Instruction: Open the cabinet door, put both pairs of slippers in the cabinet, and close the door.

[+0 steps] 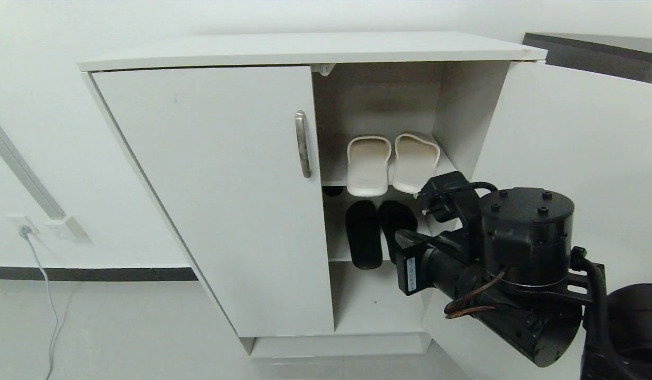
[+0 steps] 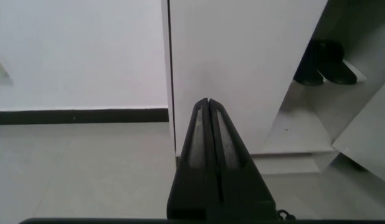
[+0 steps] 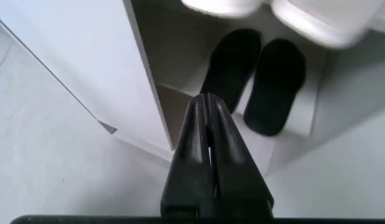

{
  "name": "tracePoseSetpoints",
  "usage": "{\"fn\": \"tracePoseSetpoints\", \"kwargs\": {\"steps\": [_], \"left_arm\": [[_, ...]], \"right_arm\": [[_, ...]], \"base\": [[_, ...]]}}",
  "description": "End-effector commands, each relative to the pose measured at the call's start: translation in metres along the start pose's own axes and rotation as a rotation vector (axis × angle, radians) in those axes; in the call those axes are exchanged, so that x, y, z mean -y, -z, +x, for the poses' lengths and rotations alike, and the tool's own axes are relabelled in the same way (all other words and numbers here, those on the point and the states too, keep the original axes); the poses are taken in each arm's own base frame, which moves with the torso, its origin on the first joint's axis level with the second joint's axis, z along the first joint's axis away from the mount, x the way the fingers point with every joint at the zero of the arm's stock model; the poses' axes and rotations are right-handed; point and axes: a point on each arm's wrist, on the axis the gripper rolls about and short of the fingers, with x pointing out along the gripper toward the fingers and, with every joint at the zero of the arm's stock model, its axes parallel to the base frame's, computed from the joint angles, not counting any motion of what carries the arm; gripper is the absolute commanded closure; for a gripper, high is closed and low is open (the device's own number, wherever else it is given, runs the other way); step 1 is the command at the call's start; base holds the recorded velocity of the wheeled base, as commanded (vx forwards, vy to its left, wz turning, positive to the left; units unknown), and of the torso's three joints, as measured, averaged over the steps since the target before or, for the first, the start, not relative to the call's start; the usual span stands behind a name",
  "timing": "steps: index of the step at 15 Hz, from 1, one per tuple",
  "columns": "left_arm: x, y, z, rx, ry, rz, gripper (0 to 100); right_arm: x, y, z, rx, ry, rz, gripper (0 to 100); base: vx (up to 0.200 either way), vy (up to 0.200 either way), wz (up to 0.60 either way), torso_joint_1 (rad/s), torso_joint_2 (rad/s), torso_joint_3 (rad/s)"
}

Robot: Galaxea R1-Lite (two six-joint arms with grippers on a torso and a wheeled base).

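Right gripper (image 3: 208, 99), fingers pressed together with nothing between them, hangs in front of the open right half of the cabinet (image 1: 304, 50). It is near the front edge of the middle shelf and points toward the black slippers (image 3: 233, 62). Left gripper (image 2: 208, 102), fingers also pressed together and holding nothing, sits low in front of the shut left door (image 1: 209, 200), near the cabinet's outer left edge and above the pale floor (image 2: 74, 168).

From the head view, the right door (image 1: 579, 158) is swung wide toward the robot's right, and the right arm (image 1: 516, 253) crosses in front of its inner face. The left door carries an upright metal handle (image 1: 302, 143) along its inner edge, right beside the opening.

Inside, the white slippers (image 1: 368, 164) lie side by side on the upper shelf, their near ends sticking out past the shelf's front edge. The black slippers (image 1: 364, 235) lie side by side on the middle shelf directly below, also overhanging slightly. Under them the bottom shelf (image 1: 368, 301) is a white board with a tall gap above it.

A wall socket (image 1: 24, 228) with a thin cable hanging to the floor is on the wall, well to the left of the cabinet.
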Motion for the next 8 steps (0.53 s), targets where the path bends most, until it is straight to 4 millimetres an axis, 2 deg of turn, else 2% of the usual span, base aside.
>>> {"fn": "tracePoseSetpoints", "kwargs": {"steps": [1,7,8], "left_arm": [[0.0,0.0,0.0001,-0.001,-0.002,0.0,100],[0.0,0.0,0.0001,-0.001,-0.001,0.0,100],[0.0,0.0,0.0001,-0.001,-0.001,0.0,100]], "right_arm": [[0.0,0.0014,0.0004,-0.005,-0.011,-0.001,100],[-0.0002,0.0023,0.0003,-0.009,-0.024,-0.002,100],[-0.0002,0.0023,0.0003,-0.009,-0.024,-0.002,100]], "base": [[-0.2,0.0,0.0,0.002,0.0,-0.007],[-0.2,0.0,0.0,0.0,0.0,0.003],[0.0,0.0,0.0,0.0,0.0,0.0]]}}
